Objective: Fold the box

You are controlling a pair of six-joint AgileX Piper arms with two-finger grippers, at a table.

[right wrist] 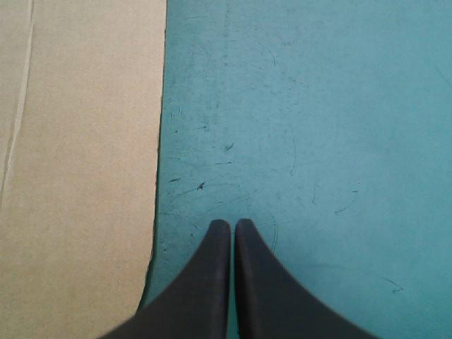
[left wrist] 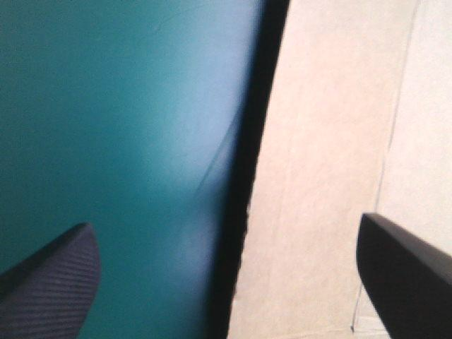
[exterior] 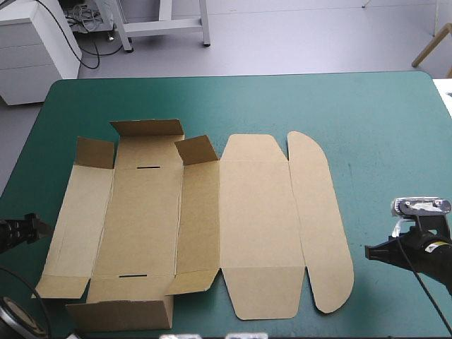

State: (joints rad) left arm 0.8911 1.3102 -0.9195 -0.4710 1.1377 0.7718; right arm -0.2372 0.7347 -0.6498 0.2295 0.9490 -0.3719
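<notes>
- Brown board, the box (exterior: pixel 212 226), lies as a cut sheet on the teal-green cover (exterior: pixel 381 120), mostly flat. It sits toward the table's left and near side.
- On its left half, the small end flaps (exterior: pixel 145 128) and corner tabs stand partly raised; no wall is tucked yet.
- Its long axis runs across the table from left to right, and the creases run from the near edge to the far edge.
- The left gripper (left wrist: pixel 226 229) is spread wide, holding nothing. One of its black fingers (left wrist: pixel 402 275) hangs over the board and the other over the cover, so the outer edge of the left wall panel (exterior: pixel 74 226) runs between them.
- The right gripper (right wrist: pixel 233 224) has its fingers pressed together into a point and is empty. It is over bare cover, with the straight edge of the rounded lid flap (exterior: pixel 321 219) just beside it, toward the table's left.
- Judged from this, the left arm is the nearer and better placed. The box lies to the right of that gripper, so a short reach inward should let it take the panel edge and lift it along the crease.
- The right gripper would need to part its fingers before it could grasp anything.
</notes>
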